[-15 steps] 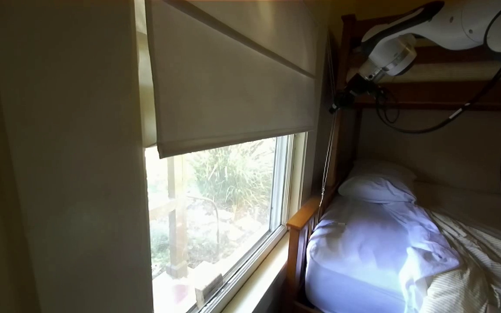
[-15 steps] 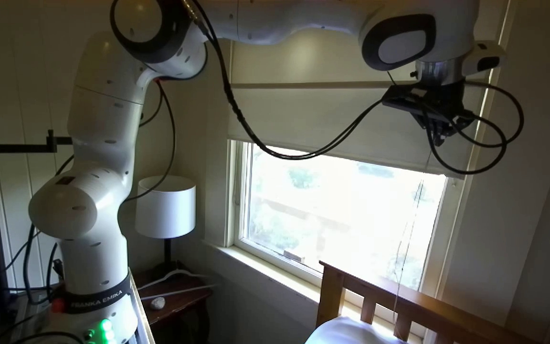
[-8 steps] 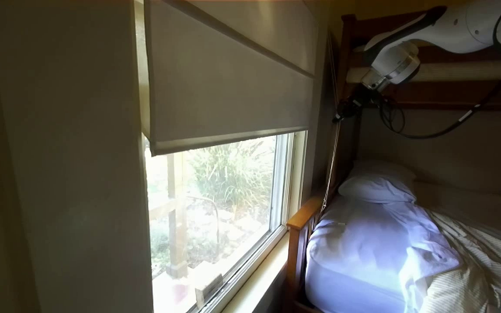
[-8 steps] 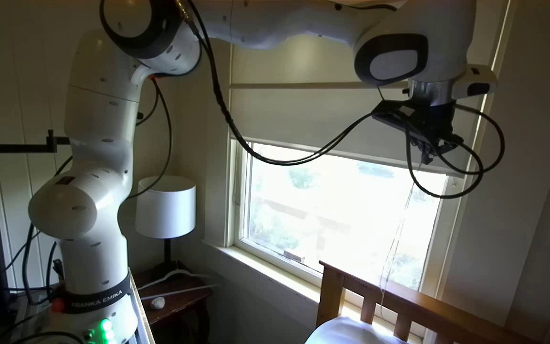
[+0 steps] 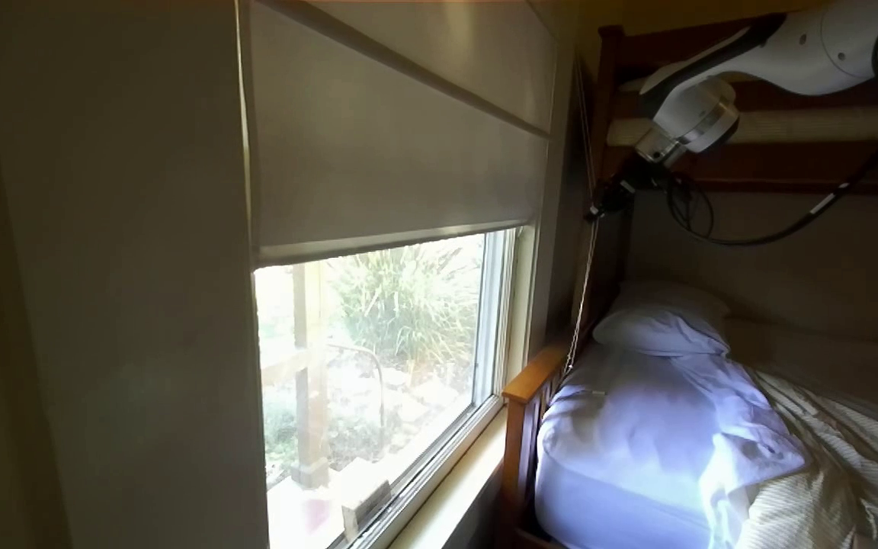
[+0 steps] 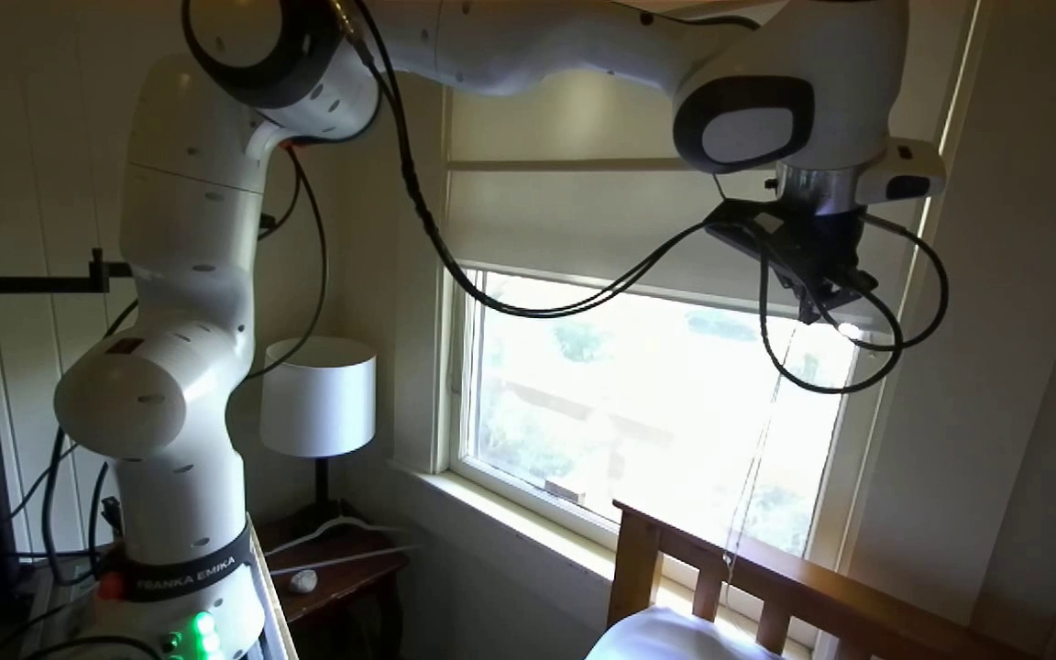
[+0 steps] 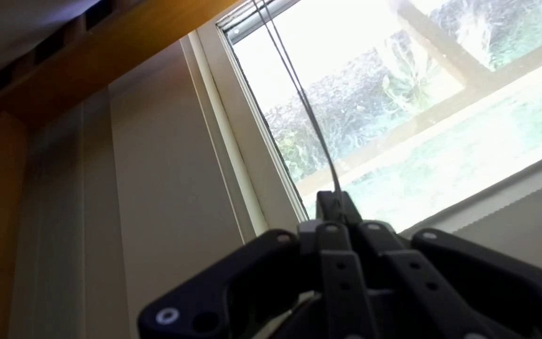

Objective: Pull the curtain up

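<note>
The curtain is a beige-grey fabric shade hanging over the upper part of the window, with a straight bottom edge. It also shows in an exterior view, partly behind the arm, and at the lower right of the wrist view. Its thin pull cord hangs beside the window; in the wrist view the cord runs into the jaws. My gripper is shut on the cord. In both exterior views the gripper is near the height of the curtain's bottom edge.
A wooden bed end rail stands below the gripper by the window sill. White bedding and an upper bunk are beside it. A lamp stands on a small table near the arm's base. Black cables loop from the arm.
My gripper has moved down with the cord, and a little toward the arm's base. The curtain's bottom edge has risen slightly and swung closer to the window frame.
</note>
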{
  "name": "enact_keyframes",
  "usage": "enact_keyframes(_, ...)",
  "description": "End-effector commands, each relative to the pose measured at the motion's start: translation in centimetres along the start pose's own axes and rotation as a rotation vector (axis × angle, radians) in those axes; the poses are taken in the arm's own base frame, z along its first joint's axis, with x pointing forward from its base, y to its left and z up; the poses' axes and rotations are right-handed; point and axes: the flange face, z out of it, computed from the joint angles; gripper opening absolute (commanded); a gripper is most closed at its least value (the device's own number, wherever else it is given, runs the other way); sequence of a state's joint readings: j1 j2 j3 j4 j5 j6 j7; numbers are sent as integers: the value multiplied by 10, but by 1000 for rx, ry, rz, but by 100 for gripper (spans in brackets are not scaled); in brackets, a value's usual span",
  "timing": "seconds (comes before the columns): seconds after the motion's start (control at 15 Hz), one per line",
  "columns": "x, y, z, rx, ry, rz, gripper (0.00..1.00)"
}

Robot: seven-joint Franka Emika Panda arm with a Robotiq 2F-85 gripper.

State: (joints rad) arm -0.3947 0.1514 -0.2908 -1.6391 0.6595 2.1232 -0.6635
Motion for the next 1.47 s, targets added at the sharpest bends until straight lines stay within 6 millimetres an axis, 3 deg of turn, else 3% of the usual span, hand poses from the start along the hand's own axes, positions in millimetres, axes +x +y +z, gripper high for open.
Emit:
enact_keyframes(0.0,1,0,-1,1,-1,1,2)
enact_keyframes(0.13,8,-5,-3,-4,18,-13,0)
enact_keyframes(0.27,19,-1,32,50,-64,-10,0)
enact_keyframes(0.4,17,6,78,116,-156,13,0)
enact_keyframes(0.67,25,24,109,113,-201,76,0)
enact_keyframes(1.07,20,60,97,46,-165,196,0)
enact_keyframes(1.4,14,71,90,59,-166,255,0)
